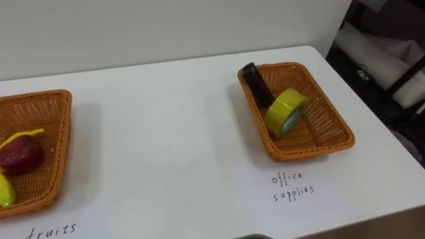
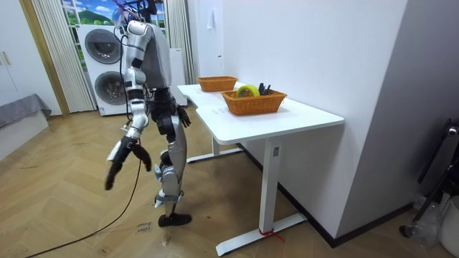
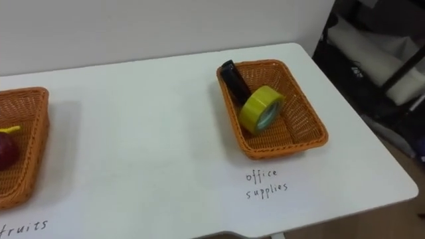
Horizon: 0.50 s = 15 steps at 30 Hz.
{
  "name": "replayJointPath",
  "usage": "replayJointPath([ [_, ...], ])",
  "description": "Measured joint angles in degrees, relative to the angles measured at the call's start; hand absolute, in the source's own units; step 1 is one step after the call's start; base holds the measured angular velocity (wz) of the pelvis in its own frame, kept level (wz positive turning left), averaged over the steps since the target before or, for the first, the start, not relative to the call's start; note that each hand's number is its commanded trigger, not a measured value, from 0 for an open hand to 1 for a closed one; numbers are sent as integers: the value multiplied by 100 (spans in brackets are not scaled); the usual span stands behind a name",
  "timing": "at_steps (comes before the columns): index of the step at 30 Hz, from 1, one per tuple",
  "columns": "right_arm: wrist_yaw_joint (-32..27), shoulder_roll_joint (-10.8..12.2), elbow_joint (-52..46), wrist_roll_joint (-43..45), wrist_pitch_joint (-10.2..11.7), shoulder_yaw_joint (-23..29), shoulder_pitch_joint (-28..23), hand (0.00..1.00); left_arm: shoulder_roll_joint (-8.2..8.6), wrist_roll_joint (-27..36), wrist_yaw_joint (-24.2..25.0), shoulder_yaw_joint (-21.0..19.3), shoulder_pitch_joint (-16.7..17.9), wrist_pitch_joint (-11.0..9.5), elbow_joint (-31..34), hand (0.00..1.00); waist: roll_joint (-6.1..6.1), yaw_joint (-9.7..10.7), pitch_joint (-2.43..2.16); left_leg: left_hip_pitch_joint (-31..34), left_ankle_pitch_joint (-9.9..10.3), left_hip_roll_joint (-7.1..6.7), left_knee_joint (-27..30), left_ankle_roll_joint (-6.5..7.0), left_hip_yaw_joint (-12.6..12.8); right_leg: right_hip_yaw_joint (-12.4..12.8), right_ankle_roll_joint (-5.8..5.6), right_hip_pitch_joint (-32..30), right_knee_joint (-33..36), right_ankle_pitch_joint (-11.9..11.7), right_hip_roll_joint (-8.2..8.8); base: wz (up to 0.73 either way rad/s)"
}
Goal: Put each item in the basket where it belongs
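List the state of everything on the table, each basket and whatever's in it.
Office supplies basket: upright on the table, holds two things.
Yellow tape roll: in that basket, on its edge, tilted.
Black item: in the same basket, leaning up over its far left corner.
Fruit basket: upright at the table's left, holds fruit.
Red fruit: lying in the fruit basket.
Yellow fruit: in the fruit basket, beside the red fruit.

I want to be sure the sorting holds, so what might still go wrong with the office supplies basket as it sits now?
1. The black object in the office basket pokes above the rim at the back corner. A knock might tip it out onto the table.
2. The yellow tape roll stands on edge beside the black object, so it may roll if the basket is jolted.
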<state>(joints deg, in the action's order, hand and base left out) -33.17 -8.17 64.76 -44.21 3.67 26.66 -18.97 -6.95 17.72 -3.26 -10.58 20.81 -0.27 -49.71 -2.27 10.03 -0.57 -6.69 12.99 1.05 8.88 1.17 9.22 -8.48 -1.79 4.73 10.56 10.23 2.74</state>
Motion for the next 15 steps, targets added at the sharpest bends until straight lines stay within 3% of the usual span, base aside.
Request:
replayJointPath([
  [3, 958, -33, 105, 1566, -271, -923, -10, 0, -36, -192, 112, 31, -66, 5, -146, 0, 10, -331, 4, -8, 1, 14, -13, -2, 83, 53, 9, -87, 17, -5, -13, -11],
  [7, 1795, -191, 81, 3340, -379, -1896, 382, 0, -106, -506, 120, 452, -137, 5, -196, 0, 34, -642, 14, -1, 3, 7, -10, -4, 42, 20, 12, -55, -8, -18, -16, 2],
  [10, 2260, -179, 6, 4144, -380, -2205, 727, 0, -96, -606, 128, 639, -202, 6, -251, 0, 81, -810, 39, -3, 10, 0, -4, -19, 32, -28, 25, 7, -97, -32, -40, 8],
  [15, 2583, -154, -57, 4598, -365, -2465, 1106, 0, -87, -609, 123, 640, -258, 7, -415, 0, 186, -923, 85, 23, 17, 14, 20, -45, -78, -179, 35, 75, -197, -31, -54, 14],
])
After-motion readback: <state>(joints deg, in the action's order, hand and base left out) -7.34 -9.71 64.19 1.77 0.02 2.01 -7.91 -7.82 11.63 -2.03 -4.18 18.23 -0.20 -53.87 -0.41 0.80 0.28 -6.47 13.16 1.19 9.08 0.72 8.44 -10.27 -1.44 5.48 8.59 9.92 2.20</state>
